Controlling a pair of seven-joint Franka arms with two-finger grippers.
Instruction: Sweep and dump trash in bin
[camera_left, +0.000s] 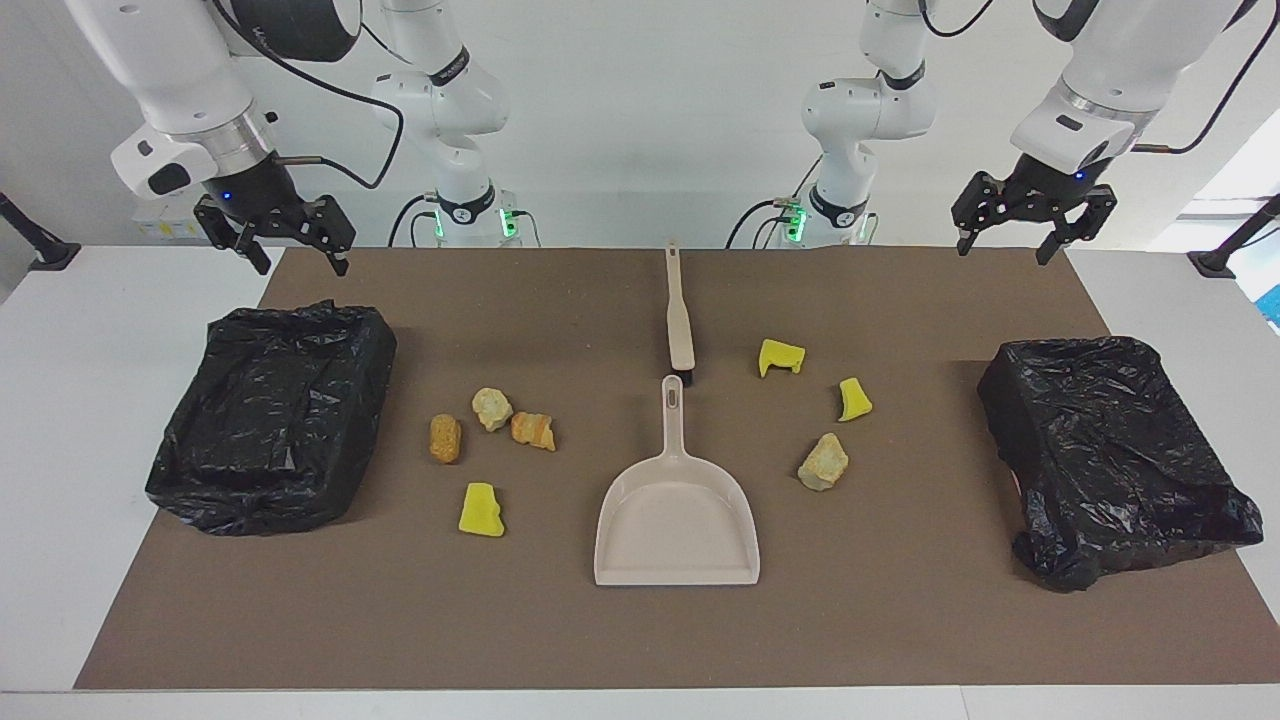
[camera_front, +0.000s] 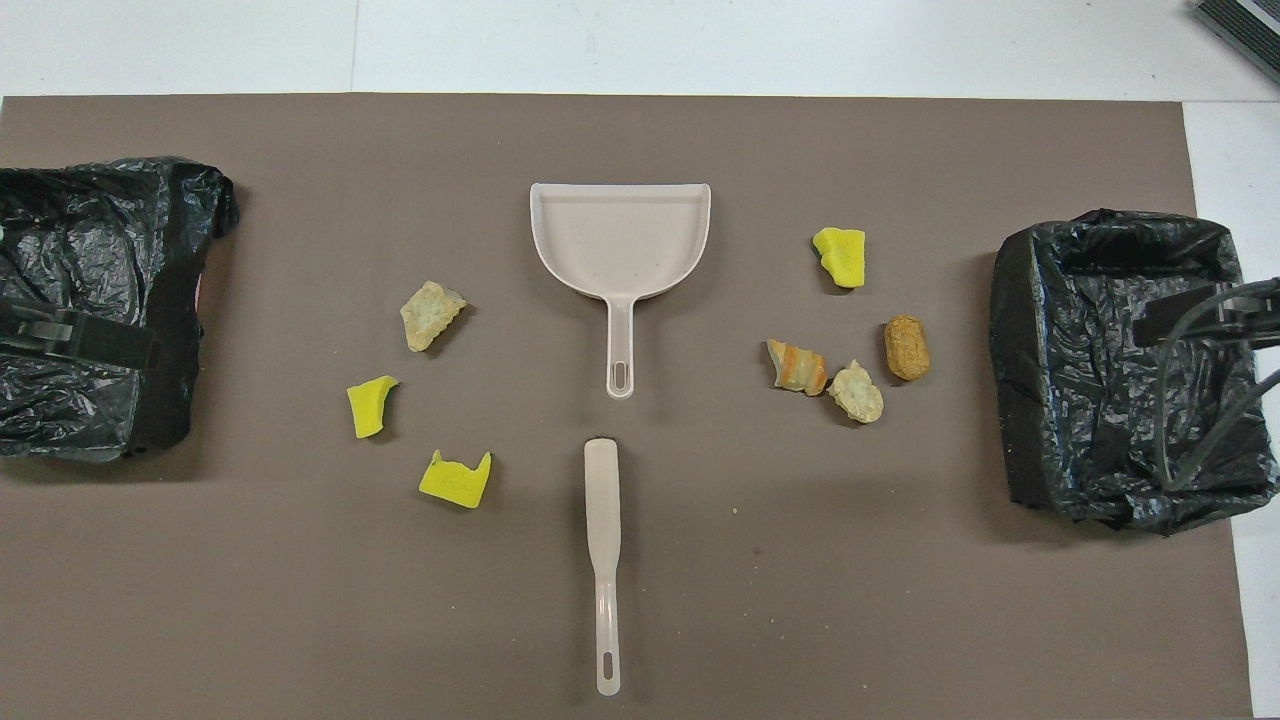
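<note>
Both tools, left tool (camera_left: 1036, 222) upper right and right tool (camera_left: 275, 232) upper left, hung wide and empty; the trash (camera_left: 483, 510) looked light and crumbly, so I'd grab the brush (camera_left: 679, 315) by its handle.

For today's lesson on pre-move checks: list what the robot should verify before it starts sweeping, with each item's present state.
1. Left gripper open, empty: ok.
2. Right gripper open, empty: ok.
3. Beige plastic brush lying free, nearer the robots than the beige plastic dustpan: ok.
4. Dustpan empty: ok.
5. Seven yellow and tan trash lumps on the brown mat, none in the pan: ok.
6. Black-lined bins open enough: cannot tell.
</note>
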